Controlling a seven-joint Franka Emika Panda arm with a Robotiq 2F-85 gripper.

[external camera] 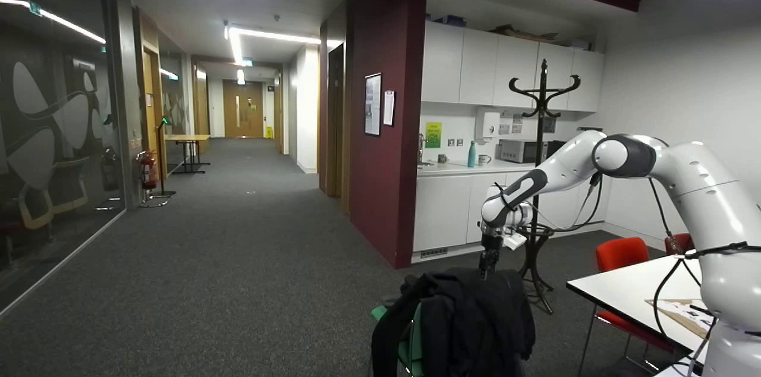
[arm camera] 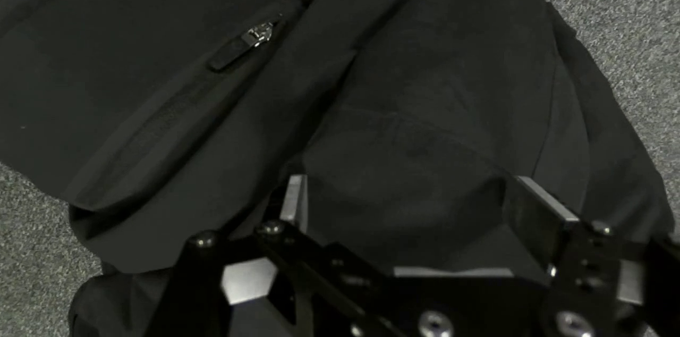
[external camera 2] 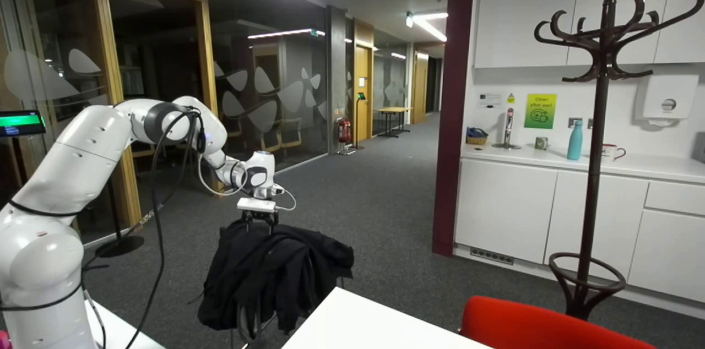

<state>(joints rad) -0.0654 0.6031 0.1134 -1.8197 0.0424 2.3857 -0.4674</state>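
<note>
One black jacket (external camera: 464,323) is draped over a green chair (external camera: 416,335), and its long folds run downward, toward the carpet (external camera: 267,282). In an exterior view, a narrower part of it slants to the lower left. Because the cloth is bunched, I cannot tell where the collar points. In the wrist view, a pocket zip (arm camera: 170,114) lies slanting from lower left to upper right, and its pull tab (arm camera: 231,55) points to the lower left. Just over the jacket is the gripper (arm camera: 409,183), directed downward, with its two fingers spread wide and pinching nothing; whether the tips touch the cloth is not clear. A brown coat stand (external camera 2: 595,167) stands upright, apart from the jacket. Farther back, a blue-green bottle (external camera 2: 575,141) stands upright on the counter (external camera 2: 523,156).
</note>
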